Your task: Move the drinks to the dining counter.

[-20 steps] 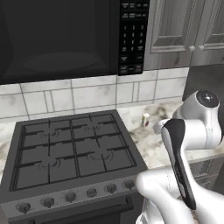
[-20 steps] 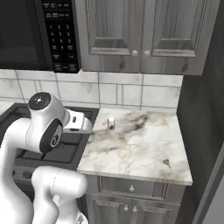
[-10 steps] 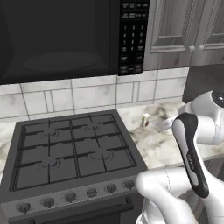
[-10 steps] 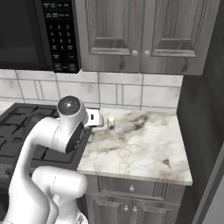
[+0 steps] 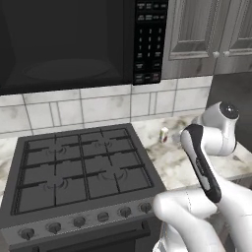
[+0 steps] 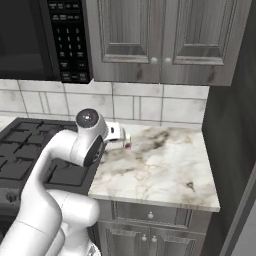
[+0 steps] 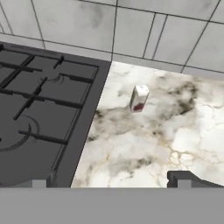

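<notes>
A small marble worktop point(image 6: 165, 165), white with grey and brown veins, sits over grey cabinet drawers point(image 6: 150, 215) in a kitchen corner, with a pale tiled backsplash point(image 6: 150, 107) behind it and grey wall cabinets point(image 6: 160, 40) above. At the worktop's nine o'clock side, touching its edge, is a black gas stove point(image 5: 78, 172) with dark grates and a row of knobs along its front; a black microwave point(image 5: 74, 42) with a keypad hangs above it. The one object on the marble is a small pale drink carton with a dark red patch near its base, standing upright near the backsplash, just beside the stove edge. In the hand view it lies at about twelve o'clock from the gripper point(image 7: 109, 181), well apart, with bare marble between them. The gripper's fingers point(image 7: 183, 178) are spread wide apart and hold nothing. In the right base view the white arm point(image 6: 75, 150) bends over the stove's corner, partly hiding the carton.
</notes>
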You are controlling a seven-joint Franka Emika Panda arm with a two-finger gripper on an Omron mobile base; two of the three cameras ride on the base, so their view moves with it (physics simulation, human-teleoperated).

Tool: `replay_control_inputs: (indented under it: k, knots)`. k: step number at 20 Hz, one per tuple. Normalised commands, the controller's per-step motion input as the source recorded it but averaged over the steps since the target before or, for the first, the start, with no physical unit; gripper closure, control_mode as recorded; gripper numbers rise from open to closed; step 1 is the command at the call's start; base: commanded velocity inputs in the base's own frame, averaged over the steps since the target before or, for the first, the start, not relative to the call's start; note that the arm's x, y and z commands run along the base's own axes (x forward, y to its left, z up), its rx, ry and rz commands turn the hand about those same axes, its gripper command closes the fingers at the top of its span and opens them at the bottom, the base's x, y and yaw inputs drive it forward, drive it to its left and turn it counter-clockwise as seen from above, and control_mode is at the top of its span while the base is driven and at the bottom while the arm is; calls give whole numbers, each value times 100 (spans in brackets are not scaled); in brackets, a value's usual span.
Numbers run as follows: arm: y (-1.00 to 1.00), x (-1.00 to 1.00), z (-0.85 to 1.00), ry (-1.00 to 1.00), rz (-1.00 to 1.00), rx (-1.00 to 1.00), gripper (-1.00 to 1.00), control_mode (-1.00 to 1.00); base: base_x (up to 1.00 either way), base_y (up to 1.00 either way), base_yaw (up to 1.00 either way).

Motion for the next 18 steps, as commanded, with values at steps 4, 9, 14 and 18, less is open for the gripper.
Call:
replay_control_inputs:
  k: [4, 9, 14, 18]
  knots:
    - [-14, 37, -31, 13, -10, -2, -100, -100, 0, 0, 0]
    - [-4, 24, -11, 12, -12, 0, -100, -100, 0, 0, 0]
    - [0, 30, -4, 5, -7, 0, -100, -100, 0, 0, 0]
    - [0, 15, -13, 0, 0, 0, -100, -100, 0, 0, 0]
